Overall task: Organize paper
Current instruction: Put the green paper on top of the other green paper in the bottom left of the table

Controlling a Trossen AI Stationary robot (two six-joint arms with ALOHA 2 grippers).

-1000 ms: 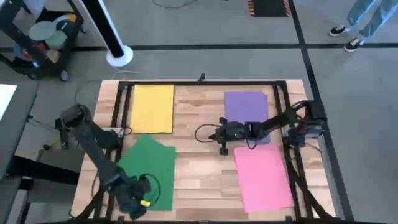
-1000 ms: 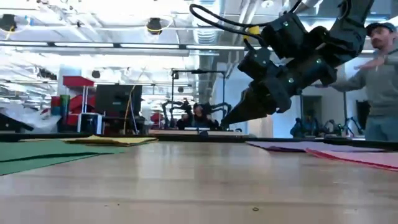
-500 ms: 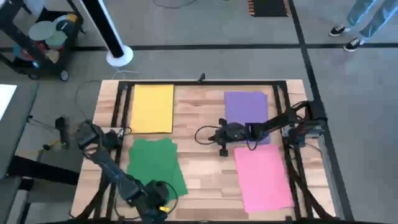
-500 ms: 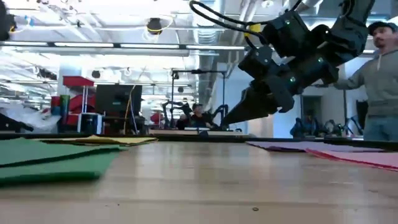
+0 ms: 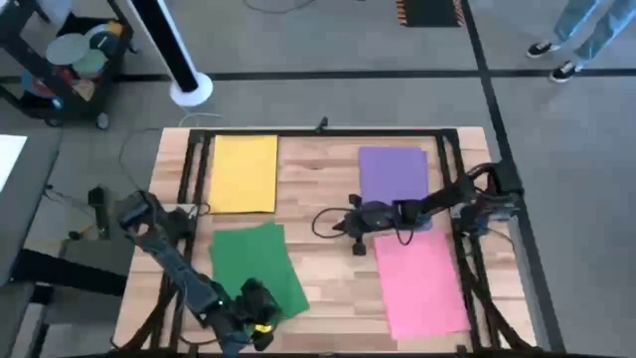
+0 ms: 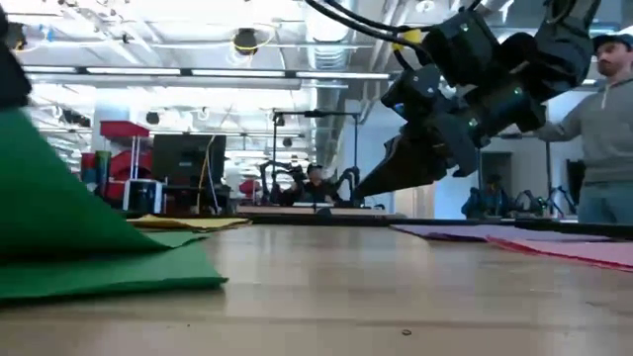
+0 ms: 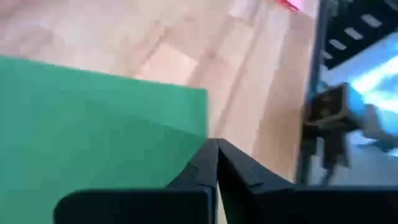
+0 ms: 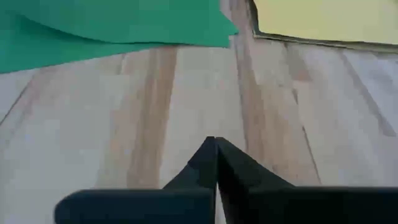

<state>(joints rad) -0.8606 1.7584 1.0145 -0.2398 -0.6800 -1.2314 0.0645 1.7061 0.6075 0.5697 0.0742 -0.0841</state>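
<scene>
The green sheet point(image 5: 253, 261) lies on the table's near left, its near end raised in the low view point(image 6: 59, 198). My left gripper point(image 5: 256, 304) is shut at that sheet's near edge. The yellow sheet point(image 5: 243, 171) lies flat at the far left, the purple one point(image 5: 393, 172) at the far right and the pink one point(image 5: 419, 283) at the near right. My right gripper point(image 5: 348, 225) hangs shut above bare wood mid-table, between purple and pink, touching nothing point(image 6: 364, 191). No dark sheet shows plainly. My left gripper point(image 7: 216, 149) pinches the green sheet between its two fingers at the near edge point(image 7: 189, 167), close to the right-hand corner. The fingers come from the table's near side. The held end point(image 6: 40, 168) is lifted, and the rest slopes down onto the wood, resting on its far part point(image 6: 168, 237).
A black frame point(image 5: 328, 130) runs round the tabletop. Bare wood point(image 5: 318, 189) lies between the left and right sheets. A cart point(image 5: 70, 60) and a white pole base point(image 5: 190, 89) stand beyond the far left; a person point(image 6: 603, 129) stands behind the table.
My left gripper has moved along the near edge toward the table's right, carrying the green sheet's near end with it. The sheet has swung about on the wood, its near end shifting rightward, and that end has stayed well above the table.
</scene>
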